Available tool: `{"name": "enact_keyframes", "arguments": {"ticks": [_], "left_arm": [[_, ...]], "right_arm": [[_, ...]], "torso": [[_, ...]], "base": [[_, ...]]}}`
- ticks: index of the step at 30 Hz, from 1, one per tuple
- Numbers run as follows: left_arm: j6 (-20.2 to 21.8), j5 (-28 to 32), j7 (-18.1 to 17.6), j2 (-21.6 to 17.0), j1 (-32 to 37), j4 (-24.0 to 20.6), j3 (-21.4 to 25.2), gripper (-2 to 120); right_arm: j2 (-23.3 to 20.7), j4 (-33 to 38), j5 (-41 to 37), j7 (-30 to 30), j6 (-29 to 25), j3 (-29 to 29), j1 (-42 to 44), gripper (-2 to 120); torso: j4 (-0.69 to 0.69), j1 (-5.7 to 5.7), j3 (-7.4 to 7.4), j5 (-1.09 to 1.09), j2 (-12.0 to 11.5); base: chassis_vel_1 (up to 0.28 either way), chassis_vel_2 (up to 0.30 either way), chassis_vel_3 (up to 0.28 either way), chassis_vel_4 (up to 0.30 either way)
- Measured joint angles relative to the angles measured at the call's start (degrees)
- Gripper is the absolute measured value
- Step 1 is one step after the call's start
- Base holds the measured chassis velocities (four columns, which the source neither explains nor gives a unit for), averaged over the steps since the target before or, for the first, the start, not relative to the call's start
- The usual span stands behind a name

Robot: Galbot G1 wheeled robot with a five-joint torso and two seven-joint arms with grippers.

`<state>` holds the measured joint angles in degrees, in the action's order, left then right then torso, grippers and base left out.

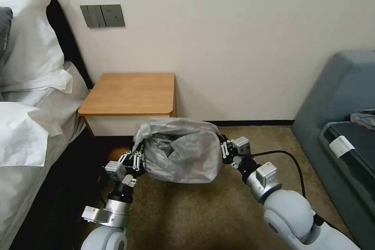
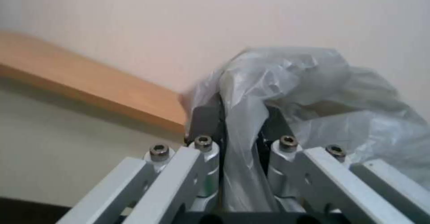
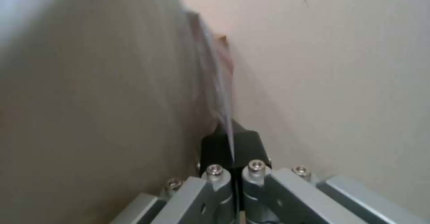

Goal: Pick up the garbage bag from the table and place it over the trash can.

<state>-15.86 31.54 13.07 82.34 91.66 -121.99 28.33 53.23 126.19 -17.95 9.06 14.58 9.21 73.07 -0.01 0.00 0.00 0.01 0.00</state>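
**Bag held stretched between both grippers**

The wall [image 1: 242, 27] rises behind everything, with the bed [image 1: 27, 125] off to the robot's left and the sofa [image 1: 343, 117] to its right. The table [image 1: 129, 93] stands against the wall, just beyond and left of the left gripper's fingers; its top is bare.

The bag [image 1: 179, 156] hangs in the air over the carpet [image 1: 203, 211], in front of the table's right corner, spread out between the two grippers with its mouth facing up. It sags and crinkles in the middle.

The left gripper [image 1: 137, 159] pinches the bag's left edge. In the left wrist view a fold of plastic [image 2: 242, 123] runs between the dark pads [image 2: 204, 123], which press narrowly on it.

The right gripper [image 1: 223, 149] grips the bag's right edge. In the right wrist view its pads [image 3: 215, 150] are pressed almost together on a thin sheet whose pinkish edge [image 3: 226, 62] runs away from them.
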Motion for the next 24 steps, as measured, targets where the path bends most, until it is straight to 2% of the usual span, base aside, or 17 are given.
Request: {"name": "enact_keyframes", "arguments": {"ticks": [2,8,11,20,23,24], "left_arm": [[3.5,4.8,-2.2,0.0,0.1,-2.2,-0.5,7],[7.8,11.2,-5.1,0.1,0.9,-5.2,-1.2,7],[10.6,15.4,-6.1,0.2,1.7,-7.0,-1.4,7],[12.4,15.9,-7.9,0.2,1.6,-7.5,-1.3,7],[14.4,12.9,-11.5,0.2,0.8,-7.0,-0.6,7],[14.4,12.9,-11.5,0.2,0.8,-7.0,-0.6,7]], "right_arm": [[0.1,-0.8,0.3,-0.3,-0.8,0.3,0.7,0],[1.0,-3.0,3.2,-0.7,-2.5,0.1,1.1,0],[1.9,-6.0,7.5,-1.5,-4.6,-0.4,1.1,0],[3.6,-9.2,13.8,-1.5,-6.9,-0.8,1.4,-2],[3.6,-8.0,16.0,-1.5,-7.6,-0.4,3.5,7],[3.6,-8.0,16.0,-1.5,-7.6,-0.4,3.5,7]], "torso": [[0.01,0.0,0.0,-0.01,0.0],[0.0,0.0,0.0,-0.01,0.0],[0.0,0.0,0.0,-0.01,0.0],[0.01,0.0,0.0,0.0,0.0],[0.01,0.0,0.0,-0.01,0.0],[0.01,0.0,0.0,-0.01,0.0]], "base": [[0.0,0.0,0.0,0.0],[0.0,0.0,0.0,0.0],[0.0,0.0,0.0,0.0],[0.0,0.0,0.0,0.0],[0.0,0.0,0.0,0.0],[0.0,0.0,0.0,0.0]]}}
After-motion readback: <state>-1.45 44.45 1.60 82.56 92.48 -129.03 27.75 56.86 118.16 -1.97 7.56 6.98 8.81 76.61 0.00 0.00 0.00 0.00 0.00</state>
